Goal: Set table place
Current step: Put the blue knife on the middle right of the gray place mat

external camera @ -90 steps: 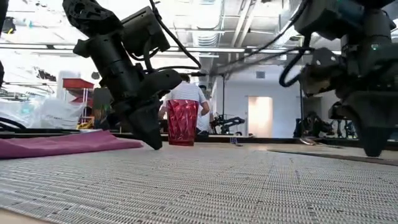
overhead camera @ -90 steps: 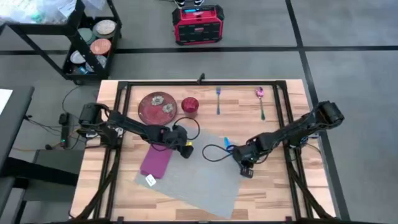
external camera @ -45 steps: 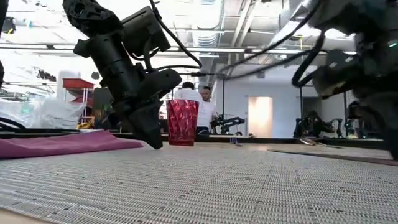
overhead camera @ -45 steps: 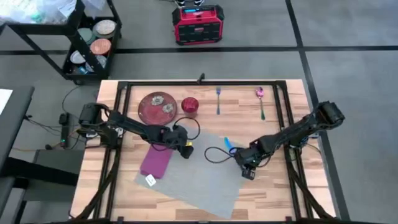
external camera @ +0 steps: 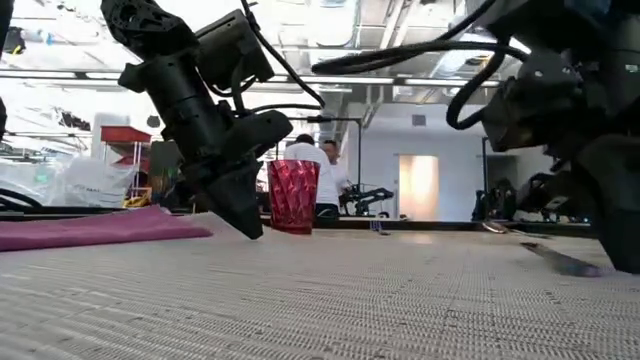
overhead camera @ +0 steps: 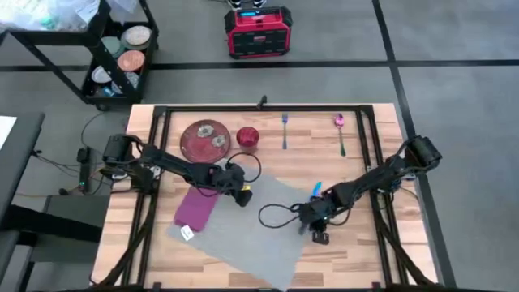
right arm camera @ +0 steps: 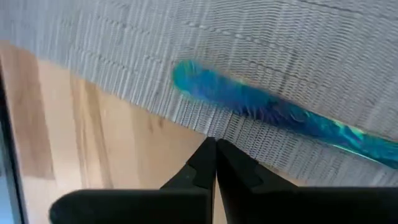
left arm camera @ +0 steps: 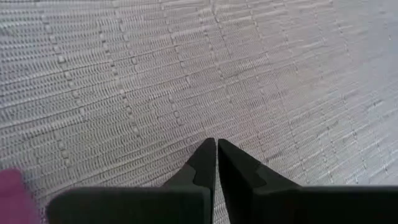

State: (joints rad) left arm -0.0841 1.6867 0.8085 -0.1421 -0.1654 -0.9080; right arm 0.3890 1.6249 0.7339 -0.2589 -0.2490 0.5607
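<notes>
Pressing clenched left claw point(overhead camera: 243, 197) and clenched right claw point(overhead camera: 319, 237) on grey placemat point(overhead camera: 251, 227); dragging risks bunching it, sliding blue utensil point(overhead camera: 315, 189) off.

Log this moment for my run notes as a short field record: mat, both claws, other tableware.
placemat: grey, lying askew on the table
left claw: shut, on the mat, well inside its edges
right claw: shut, at the mat's right edge
napkin: magenta, on the mat's left end
blue utensil: by the mat's right corner
plate, red cup: far side, off the mat
</notes>
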